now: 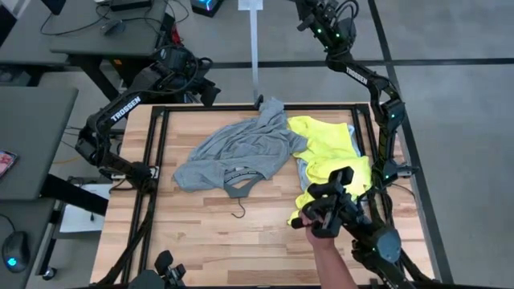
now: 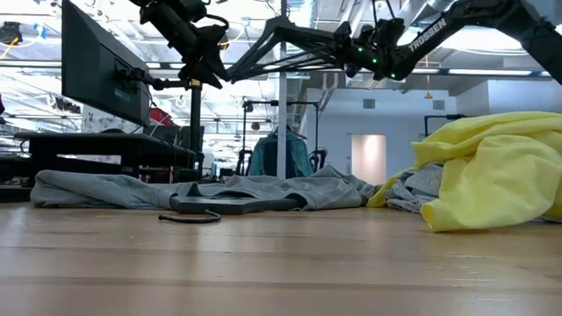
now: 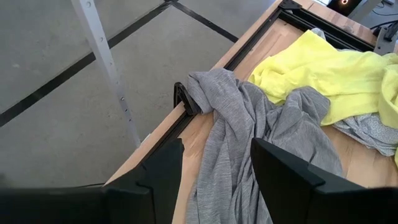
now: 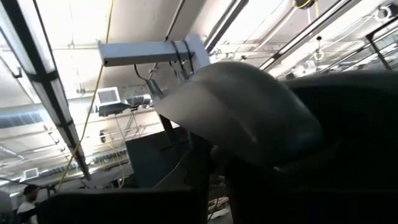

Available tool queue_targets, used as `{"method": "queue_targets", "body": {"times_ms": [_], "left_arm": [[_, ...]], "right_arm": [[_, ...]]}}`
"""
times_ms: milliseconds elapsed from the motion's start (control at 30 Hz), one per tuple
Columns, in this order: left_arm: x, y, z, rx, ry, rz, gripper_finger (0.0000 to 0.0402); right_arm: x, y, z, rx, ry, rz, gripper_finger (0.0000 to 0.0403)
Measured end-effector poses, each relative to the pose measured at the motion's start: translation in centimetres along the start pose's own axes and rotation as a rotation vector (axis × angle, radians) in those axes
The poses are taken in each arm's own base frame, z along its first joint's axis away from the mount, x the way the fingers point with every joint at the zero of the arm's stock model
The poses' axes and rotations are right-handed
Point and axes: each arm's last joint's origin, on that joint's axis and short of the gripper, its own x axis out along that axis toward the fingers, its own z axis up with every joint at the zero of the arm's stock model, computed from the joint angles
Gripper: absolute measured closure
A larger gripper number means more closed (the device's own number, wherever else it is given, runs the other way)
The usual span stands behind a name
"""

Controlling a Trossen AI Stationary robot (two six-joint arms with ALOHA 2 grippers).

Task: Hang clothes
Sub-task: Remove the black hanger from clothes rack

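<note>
Left pincer (image 3: 214, 180) hangs in the air above the far edge of the wooden surface (image 1: 241, 233), its two dark fingers (image 3: 286, 180) spread apart with nothing between them; in its wrist view the grey T-shirt (image 3: 249, 137) shows through the gap below. From overhead, the left pincer (image 1: 201, 80) sits just beyond the surface's far rail, near the upright metal post (image 1: 254, 48).

Right pincer (image 1: 317, 16) is raised well beyond the far side of the surface. Its own wrist view looks up at the ceiling lights and a pale rounded shape close to the lens, and I cannot tell whether its fingers are apart or together.

On the surface, the grey T-shirt (image 1: 233, 152) lies spread and rumpled in the middle, one bunched end drawn up to the far rail by the post. The neon-yellow T-shirt (image 1: 333, 156) lies crumpled just beside it on the right side, touching it, and a bit of pale fabric (image 1: 303, 170) peeks out where the two meet. In the low view the yellow shirt (image 2: 492, 175) heaps higher than the flat grey one (image 2: 132, 189).

A thin black hanger hook (image 1: 238, 213) lies on the bare wood just in front of the grey shirt's collar.

At the near right edge a person's forearm (image 1: 333, 261) reaches in, its hand holding a black handheld device (image 1: 333, 205) over the yellow shirt's near corner.
</note>
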Motion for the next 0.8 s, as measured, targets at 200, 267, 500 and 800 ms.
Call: {"method": "queue_targets", "body": {"times_ms": [200, 267, 500, 800], "left_arm": [[0.0, 0.0, 0.0, 0.000, 0.000, 0.000, 0.0228], [0.0, 0.0, 0.0, 0.000, 0.000, 0.000, 0.0228], [0.0, 0.0, 0.0, 0.000, 0.000, 0.000, 0.0228], [0.0, 0.0, 0.0, 0.000, -0.001, 0.000, 0.0228]], "right_arm": [[0.0, 0.1, -0.1, 0.005, 0.010, 0.007, 0.0388], [0.1, 0.2, -0.1, 0.006, 0.012, 0.013, 0.0388], [0.3, 0.9, -0.6, 0.026, 0.050, 0.071, 0.0388], [1.0, 3.3, -2.1, 0.080, 0.095, 0.153, 0.0388]]}}
